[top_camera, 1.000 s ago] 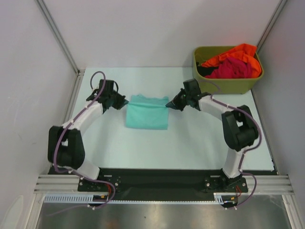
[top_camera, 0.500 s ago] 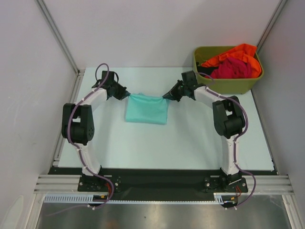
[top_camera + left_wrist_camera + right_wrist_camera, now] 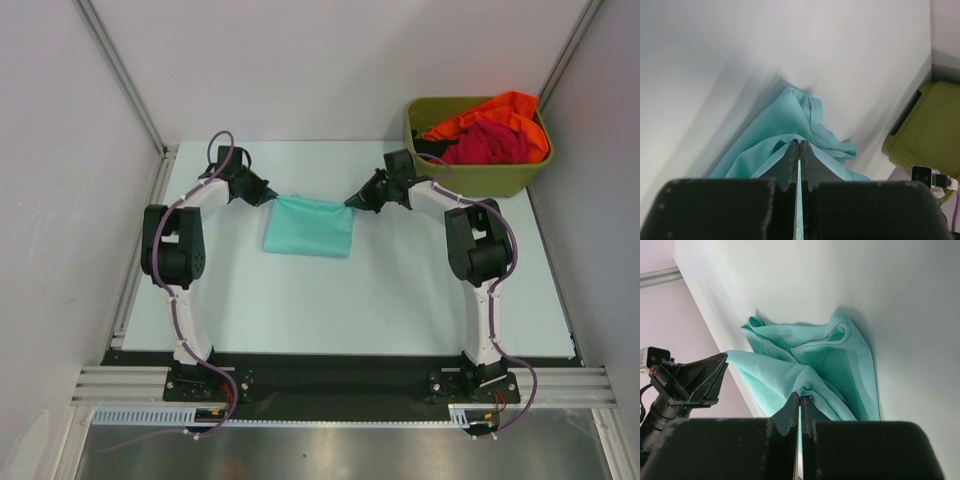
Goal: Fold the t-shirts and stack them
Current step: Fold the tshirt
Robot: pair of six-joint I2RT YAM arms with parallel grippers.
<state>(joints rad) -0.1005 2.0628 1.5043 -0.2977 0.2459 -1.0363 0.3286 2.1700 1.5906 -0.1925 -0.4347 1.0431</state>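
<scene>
A teal t-shirt [image 3: 310, 227] lies folded into a rectangle on the white table, its far edge lifted between the two arms. My left gripper [image 3: 271, 198] is shut on its far left corner, and the cloth [image 3: 785, 130] bunches at the tips in the left wrist view. My right gripper [image 3: 350, 203] is shut on the far right corner, where the fabric [image 3: 830, 360] drapes from the closed tips. An orange t-shirt [image 3: 500, 108] and a magenta-red t-shirt [image 3: 485, 142] lie crumpled in the bin.
The olive-green bin [image 3: 478, 176] stands at the back right corner of the table, just beyond the right arm; it also shows in the left wrist view [image 3: 925, 135]. Grey walls close in the table on the left, back and right.
Both grippers have carried the shirt's far edge a little farther back, and both arms have stretched out. The shirt's far corners now sit lower and a little slacker. Both grips stay shut.
</scene>
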